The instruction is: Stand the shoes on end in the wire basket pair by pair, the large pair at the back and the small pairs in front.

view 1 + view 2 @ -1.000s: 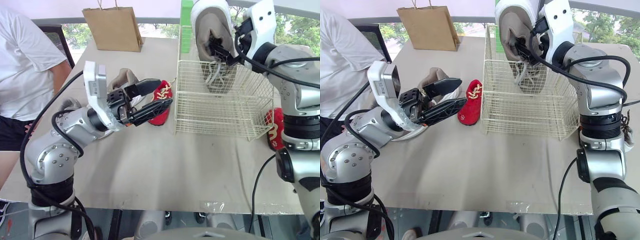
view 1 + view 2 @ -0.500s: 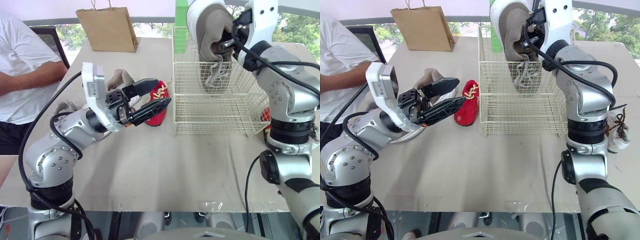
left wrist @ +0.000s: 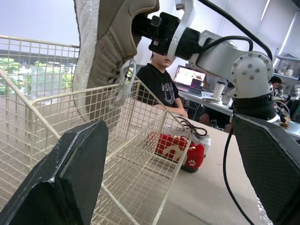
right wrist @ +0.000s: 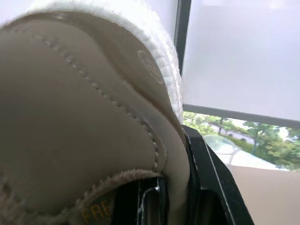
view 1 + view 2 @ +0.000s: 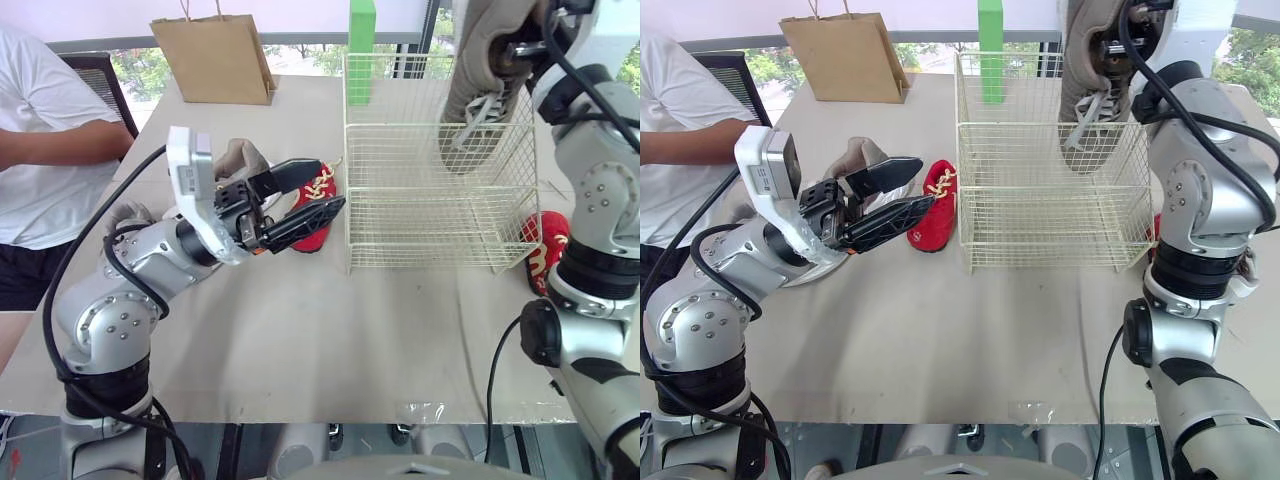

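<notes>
While our right gripper [image 5: 517,48] clamps the heel of the large beige suede sneaker [image 5: 478,95], we see its toe dipping inside the white wire basket [image 5: 440,269]; our left gripper [image 5: 328,186] gapes wide beside a small red shoe [image 5: 930,225].

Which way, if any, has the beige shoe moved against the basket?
Yes: the beige shoe moved rightward across the wire basket, from its left half to its right.
</notes>
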`<state>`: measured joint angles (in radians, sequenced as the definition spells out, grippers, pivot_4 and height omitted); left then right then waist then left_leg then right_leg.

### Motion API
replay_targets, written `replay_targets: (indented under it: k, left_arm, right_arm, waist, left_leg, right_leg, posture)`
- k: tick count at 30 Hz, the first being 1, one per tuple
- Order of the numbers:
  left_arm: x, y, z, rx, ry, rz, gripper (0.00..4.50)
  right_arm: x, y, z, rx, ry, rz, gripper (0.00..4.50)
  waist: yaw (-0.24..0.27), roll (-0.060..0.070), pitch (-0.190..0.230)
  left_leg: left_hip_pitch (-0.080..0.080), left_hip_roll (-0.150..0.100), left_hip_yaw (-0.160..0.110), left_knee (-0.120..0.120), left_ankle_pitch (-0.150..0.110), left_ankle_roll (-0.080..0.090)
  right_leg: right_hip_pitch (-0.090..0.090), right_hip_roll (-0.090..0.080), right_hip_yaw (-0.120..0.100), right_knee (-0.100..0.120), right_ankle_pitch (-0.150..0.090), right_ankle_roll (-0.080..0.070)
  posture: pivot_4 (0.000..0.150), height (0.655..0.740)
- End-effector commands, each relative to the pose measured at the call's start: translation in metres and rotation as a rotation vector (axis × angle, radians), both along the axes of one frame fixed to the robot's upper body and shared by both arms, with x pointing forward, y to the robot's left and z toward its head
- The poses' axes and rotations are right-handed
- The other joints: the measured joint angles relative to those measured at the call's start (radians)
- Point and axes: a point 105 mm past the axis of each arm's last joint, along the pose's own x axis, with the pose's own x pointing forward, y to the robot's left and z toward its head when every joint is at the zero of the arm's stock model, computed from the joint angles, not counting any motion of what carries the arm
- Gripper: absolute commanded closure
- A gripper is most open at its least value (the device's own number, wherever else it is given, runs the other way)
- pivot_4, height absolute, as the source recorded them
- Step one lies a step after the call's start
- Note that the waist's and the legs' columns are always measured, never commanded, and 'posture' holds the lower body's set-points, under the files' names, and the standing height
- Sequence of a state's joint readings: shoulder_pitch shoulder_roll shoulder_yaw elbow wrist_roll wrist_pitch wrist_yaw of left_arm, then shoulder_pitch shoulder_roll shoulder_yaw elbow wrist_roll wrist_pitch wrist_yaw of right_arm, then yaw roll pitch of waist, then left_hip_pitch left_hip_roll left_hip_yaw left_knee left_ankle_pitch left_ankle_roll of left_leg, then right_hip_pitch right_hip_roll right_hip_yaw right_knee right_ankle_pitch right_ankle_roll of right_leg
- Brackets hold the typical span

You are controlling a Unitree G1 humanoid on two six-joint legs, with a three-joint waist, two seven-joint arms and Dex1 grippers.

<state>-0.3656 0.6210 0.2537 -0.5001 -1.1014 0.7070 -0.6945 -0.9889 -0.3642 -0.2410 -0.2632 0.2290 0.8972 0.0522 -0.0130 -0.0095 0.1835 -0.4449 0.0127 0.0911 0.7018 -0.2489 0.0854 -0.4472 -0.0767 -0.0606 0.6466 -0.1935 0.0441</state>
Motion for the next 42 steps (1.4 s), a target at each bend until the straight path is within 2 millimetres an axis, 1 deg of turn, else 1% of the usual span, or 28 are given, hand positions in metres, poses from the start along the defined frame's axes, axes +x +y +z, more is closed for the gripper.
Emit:
replay_targets:
  k: [1, 3, 5, 6, 8, 9, 11, 12, 13, 16, 17, 20, 21, 22, 23, 25, 27, 29, 30, 32, 33, 35, 36, 38, 39, 40, 42]
  left_arm:
    - [-0.005, -0.001, 0.007, -0.006, -0.047, -0.016, 0.0]
    - [-0.006, 0.0, 0.006, 0.0, -0.045, -0.016, 0.0]
    - [-0.006, 0.001, 0.006, 0.002, -0.044, -0.014, 0.0]
    - [-0.006, 0.001, 0.006, 0.004, -0.045, -0.012, 0.0]
    - [-0.007, 0.001, 0.005, 0.007, -0.046, -0.004, 0.0]
    - [-0.007, 0.002, 0.005, 0.007, -0.045, 0.0, 0.0]
    - [-0.008, 0.002, 0.004, 0.008, -0.044, 0.007, 0.0]
    - [-0.008, 0.003, 0.004, 0.008, -0.044, 0.008, 0.0]
    - [-0.009, 0.002, 0.004, 0.008, -0.043, 0.01, 0.0]
    - [-0.009, 0.002, 0.003, 0.001, -0.034, 0.017, 0.0]
    - [-0.008, 0.003, 0.002, -0.001, -0.03, 0.022, 0.0]
    - [-0.007, 0.002, 0.001, -0.012, -0.019, 0.03, 0.0]
    - [-0.006, 0.002, 0.001, -0.021, -0.014, 0.035, 0.0]
    - [-0.005, 0.002, 0.001, -0.029, -0.009, 0.04, 0.0]
    - [-0.004, 0.002, 0.001, -0.04, -0.002, 0.045, 0.0]
    - [0.002, 0.006, 0.001, -0.071, 0.024, 0.08, 0.0]
    - [0.009, 0.014, 0.001, -0.1, 0.047, 0.132, 0.0]
    - [0.021, 0.027, 0.0, -0.135, 0.067, 0.227, 0.0]
    - [0.028, 0.036, 0.0, -0.152, 0.078, 0.292, 0.0]
    - [0.039, 0.053, -0.002, -0.172, 0.099, 0.395, 0.0]
    - [0.042, 0.06, -0.003, -0.179, 0.11, 0.429, 0.0]
    - [0.048, 0.079, -0.005, -0.175, 0.128, 0.487, 0.0]
    - [0.051, 0.089, -0.007, -0.157, 0.136, 0.517, 0.0]
    - [0.056, 0.105, -0.01, -0.1, 0.176, 0.562, 0.0]
    - [0.058, 0.112, -0.011, -0.072, 0.197, 0.575, 0.0]
    - [0.06, 0.12, -0.013, -0.025, 0.217, 0.594, 0.0]
    - [0.065, 0.14, -0.02, 0.12, 0.275, 0.631, 0.0]
  right_arm:
    - [-0.005, -0.014, 0.005, 0.035, -0.038, 0.008, 4.47]
    - [0.007, -0.02, -0.024, 0.069, 0.056, 0.033, 4.47]
    - [0.013, -0.024, -0.044, 0.062, 0.107, 0.032, 4.47]
    - [0.019, -0.028, -0.063, 0.057, 0.167, 0.035, 4.47]
    - [0.024, -0.033, -0.091, 0.044, 0.255, 0.054, 4.47]
    - [0.025, -0.035, -0.1, 0.058, 0.283, 0.065, 4.47]
    - [0.025, -0.039, -0.102, 0.067, 0.289, 0.064, 4.47]
    - [0.025, -0.04, -0.102, 0.065, 0.289, 0.069, 4.47]
    - [0.024, -0.041, -0.101, 0.061, 0.288, 0.072, 4.47]
    - [0.019, -0.046, -0.091, 0.055, 0.269, 0.107, 3.38]
    - [0.017, -0.047, -0.087, 0.029, 0.26, 0.116, 2.98]
    - [0.006, -0.052, -0.073, -0.023, 0.203, 0.127, 1.46]
    - [0.001, -0.053, -0.069, -0.033, 0.185, 0.137, 0.84]
    - [-0.004, -0.055, -0.066, -0.052, 0.171, 0.139, 0.49]
    - [-0.011, -0.057, -0.063, -0.09, 0.154, 0.137, 0.04]
    - [-0.026, -0.066, -0.058, -0.136, 0.127, 0.132, 0.04]
    - [-0.039, -0.074, -0.057, -0.161, 0.123, 0.137, 0.04]
    - [-0.062, -0.077, -0.061, -0.201, 0.131, 0.215, 0.04]
    - [-0.077, -0.074, -0.064, -0.226, 0.137, 0.284, 0.04]
    - [-0.108, -0.054, -0.069, -0.276, 0.137, 0.473, 0.04]
    - [-0.121, -0.045, -0.071, -0.29, 0.135, 0.552, 0.04]
    - [-0.136, -0.018, -0.076, -0.276, 0.134, 0.697, 0.04]
    - [-0.143, -0.002, -0.084, -0.285, 0.148, 0.773, 0.04]
    - [-0.153, 0.022, -0.096, -0.302, 0.166, 0.875, 0.04]
    - [-0.155, 0.032, -0.1, -0.3, 0.171, 0.906, 0.04]
    - [-0.158, 0.039, -0.103, -0.3, 0.176, 0.932, 0.04]
    - [-0.161, 0.053, -0.109, -0.311, 0.178, 0.981, 0.04]
  waist:
    - [0.0, 0.0, 0.0]
    - [0.002, -0.001, -0.001]
    - [0.004, -0.002, -0.001]
    - [0.004, -0.001, -0.001]
    - [0.004, -0.005, -0.004]
    - [0.004, -0.006, -0.005]
    - [0.005, -0.007, -0.005]
    - [0.005, -0.007, -0.005]
    - [0.006, -0.007, -0.006]
    - [0.01, -0.008, -0.007]
    - [0.01, -0.008, -0.007]
    - [0.012, -0.008, -0.007]
    - [0.012, -0.008, -0.007]
    - [0.012, -0.008, -0.007]
    - [0.013, -0.008, -0.006]
    - [0.019, -0.007, -0.006]
    - [0.026, -0.006, -0.005]
    - [0.035, -0.005, -0.005]
    - [0.04, -0.005, -0.005]
    - [0.043, -0.005, -0.005]
    - [0.039, -0.005, -0.005]
    - [0.023, -0.005, -0.004]
    - [0.017, -0.005, -0.004]
    - [0.011, -0.005, -0.004]
    - [0.01, -0.005, -0.004]
    - [0.008, -0.005, -0.004]
    - [0.007, -0.004, -0.003]
  left_leg:
    - [0.0, 0.0, 0.0, 0.0, 0.0, 0.0]
    - [0.0, 0.0, -0.001, 0.0, 0.0, 0.0]
    - [0.0, 0.0, -0.001, 0.0, 0.0, 0.0]
    - [0.0, 0.0, -0.001, 0.0, 0.0, 0.0]
    - [0.001, -0.001, -0.001, 0.0, 0.0, 0.0]
    - [0.002, 0.0, -0.002, 0.0, 0.0, 0.0]
    - [0.012, 0.001, -0.004, -0.001, 0.0, 0.0]
    - [0.015, 0.001, -0.004, -0.002, -0.001, 0.0]
    - [0.015, 0.001, -0.004, -0.002, -0.001, 0.0]
    - [0.016, 0.001, -0.006, -0.002, -0.003, -0.004]
    - [0.016, 0.001, -0.006, -0.002, -0.003, -0.004]
    - [0.015, 0.0, -0.005, -0.002, -0.002, -0.003]
    - [0.015, 0.0, -0.005, -0.002, -0.002, -0.003]
    - [0.015, 0.0, -0.005, -0.002, -0.002, -0.002]
    - [0.014, 0.0, -0.006, -0.002, -0.002, -0.002]
    - [0.013, 0.0, -0.006, -0.002, -0.001, 0.0]
    - [0.013, 0.0, -0.005, -0.003, -0.001, 0.0]
    - [0.012, 0.0, -0.006, -0.003, -0.001, 0.0]
    - [0.012, 0.0, -0.007, -0.003, -0.001, 0.0]
    - [0.012, 0.0, -0.007, -0.003, -0.001, 0.0]
    - [0.012, 0.001, -0.007, -0.004, -0.001, 0.001]
    - [0.013, 0.003, -0.005, -0.004, -0.003, 0.005]
    - [0.014, 0.005, -0.004, -0.004, -0.004, 0.005]
    - [0.015, 0.007, -0.004, -0.004, -0.004, 0.004]
    - [0.015, 0.008, -0.004, -0.004, -0.006, 0.0]
    - [0.015, 0.008, -0.005, -0.004, -0.006, -0.001]
    - [0.014, 0.008, -0.004, -0.004, -0.006, -0.001]
  right_leg:
    - [0.0, 0.0, 0.0, 0.0, 0.0, 0.0]
    - [0.001, 0.0, 0.0, 0.0, 0.0, 0.0]
    - [0.002, 0.001, 0.0, -0.001, 0.0, 0.0]
    - [0.002, 0.0, 0.0, -0.001, 0.0, 0.0]
    - [0.002, 0.0, 0.0, -0.001, 0.0, 0.0]
    - [0.004, 0.001, 0.0, -0.002, 0.0, 0.0]
    - [0.015, 0.001, -0.003, -0.005, 0.0, 0.0]
    - [0.018, 0.001, -0.003, -0.006, -0.003, -0.004]
    - [0.018, 0.001, -0.003, -0.006, -0.003, -0.004]
    - [0.019, -0.001, -0.004, -0.005, -0.003, -0.004]
    - [0.019, -0.001, -0.004, -0.005, -0.003, -0.004]
    - [0.018, -0.003, -0.004, -0.005, -0.003, -0.004]
    - [0.018, -0.003, -0.004, -0.005, -0.003, -0.004]
    - [0.018, -0.003, -0.004, -0.005, -0.003, -0.004]
    - [0.018, -0.003, -0.004, -0.005, -0.003, -0.004]
    - [0.017, -0.003, -0.004, -0.006, -0.003, -0.004]
    - [0.016, -0.003, -0.004, -0.006, -0.003, -0.004]
    - [0.016, -0.004, -0.003, -0.006, -0.003, -0.004]
    - [0.016, -0.004, -0.003, -0.006, -0.003, -0.004]
    - [0.016, -0.003, -0.003, -0.007, -0.003, -0.004]
    - [0.016, -0.004, -0.002, -0.008, -0.003, -0.004]
    - [0.016, -0.004, 0.0, -0.008, -0.003, -0.004]
    - [0.016, -0.003, 0.0, -0.008, -0.003, -0.004]
    - [0.016, -0.002, 0.0, -0.008, -0.004, -0.002]
    - [0.016, -0.002, -0.001, -0.008, -0.004, -0.002]
    - [0.016, -0.002, -0.001, -0.008, -0.004, -0.002]
    - [0.014, -0.003, -0.002, -0.008, -0.004, -0.002]
  posture:
    - [0.15, 0.74]
    - [0.15, 0.74]
    - [0.15, 0.74]
    - [0.15, 0.74]
    - [0.15, 0.74]
    - [0.15, 0.74]
    - [0.15, 0.74]
    - [0.15, 0.74]
    - [0.15, 0.74]
    - [0.15, 0.74]
    - [0.15, 0.74]
    - [0.15, 0.74]
    - [0.15, 0.74]
    - [0.15, 0.74]
    - [0.15, 0.74]
    - [0.15, 0.74]
    - [0.15, 0.74]
    - [0.15, 0.74]
    - [0.15, 0.74]
    - [0.15, 0.74]
    - [0.15, 0.74]
    - [0.15, 0.74]
    - [0.15, 0.74]
    - [0.15, 0.74]
    - [0.15, 0.74]
    - [0.15, 0.74]
    - [0.15, 0.74]
